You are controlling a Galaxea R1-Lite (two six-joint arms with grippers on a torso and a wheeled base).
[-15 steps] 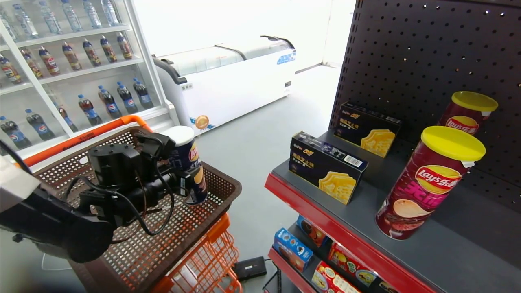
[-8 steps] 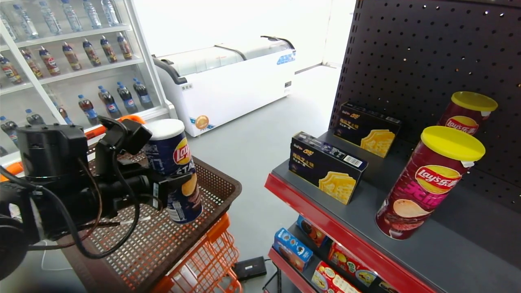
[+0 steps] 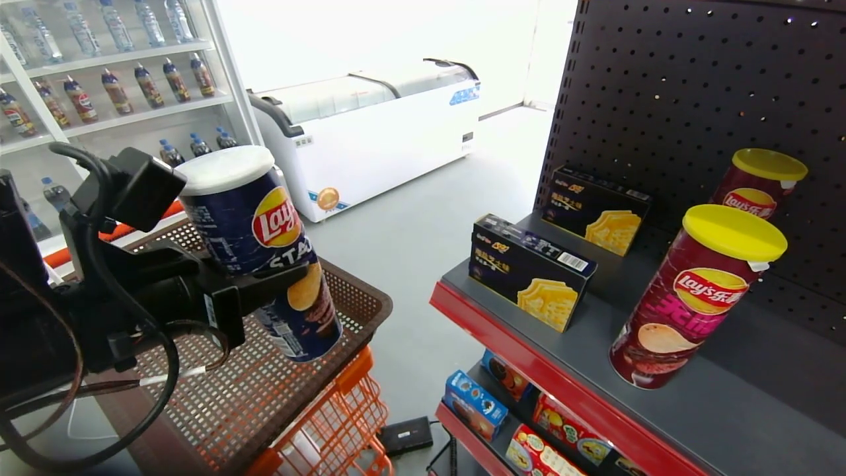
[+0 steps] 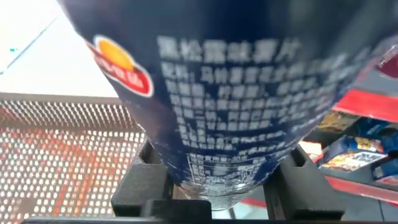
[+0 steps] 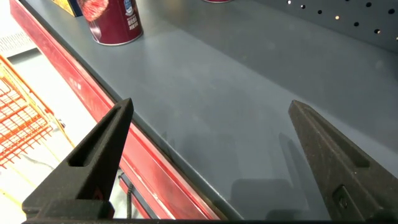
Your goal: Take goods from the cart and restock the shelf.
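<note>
Left gripper (image 4: 221, 186) pinches the tilted can (image 3: 264, 225) mid-body; it could slip over the cart (image 3: 357, 291). Right gripper (image 5: 211, 109) fingers spread wide.

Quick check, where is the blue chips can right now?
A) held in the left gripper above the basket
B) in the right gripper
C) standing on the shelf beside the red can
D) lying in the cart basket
A: the left gripper has its jaws clamped on the blue chips can over the brown basket; the right gripper is open and empty above the shelf.
</note>
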